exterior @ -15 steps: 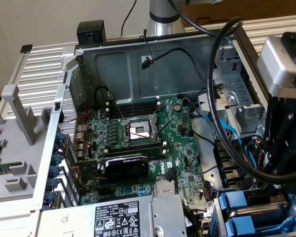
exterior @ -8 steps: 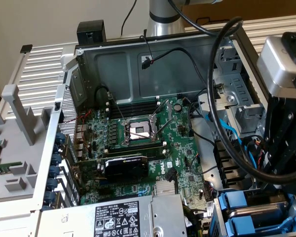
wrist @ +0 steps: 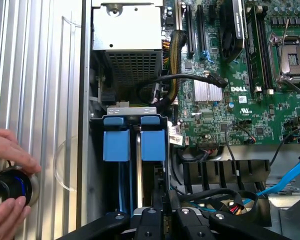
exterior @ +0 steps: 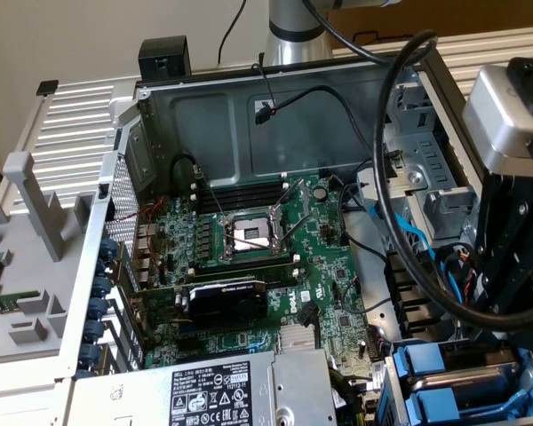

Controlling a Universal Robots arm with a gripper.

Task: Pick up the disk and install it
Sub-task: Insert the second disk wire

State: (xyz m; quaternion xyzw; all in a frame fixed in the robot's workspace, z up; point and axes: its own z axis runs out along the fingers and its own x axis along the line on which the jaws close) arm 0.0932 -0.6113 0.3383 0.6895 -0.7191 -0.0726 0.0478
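Two blue-framed disk carriers stand side by side in the drive bay [wrist: 130,111] at the case's front corner. The disk [wrist: 153,145] shows its blue end tab and lines up with my gripper [wrist: 162,212]. The gripper's black fingers [wrist: 151,216] stand close together over the disk's near edge, which they hide. In the exterior view the gripper body [exterior: 515,266] hangs over the blue carriers [exterior: 444,373] at the exterior view's right. A second blue carrier [wrist: 116,145] sits beside the disk with a thin silver strip between them.
The open case holds a green motherboard [exterior: 275,266] with an empty processor socket [exterior: 249,235], and a grey power supply box [exterior: 240,390] stands near the bay. Black and blue cables [wrist: 290,182] loop close to the gripper. A person's hands [wrist: 10,155] rest on a black knob outside the case.
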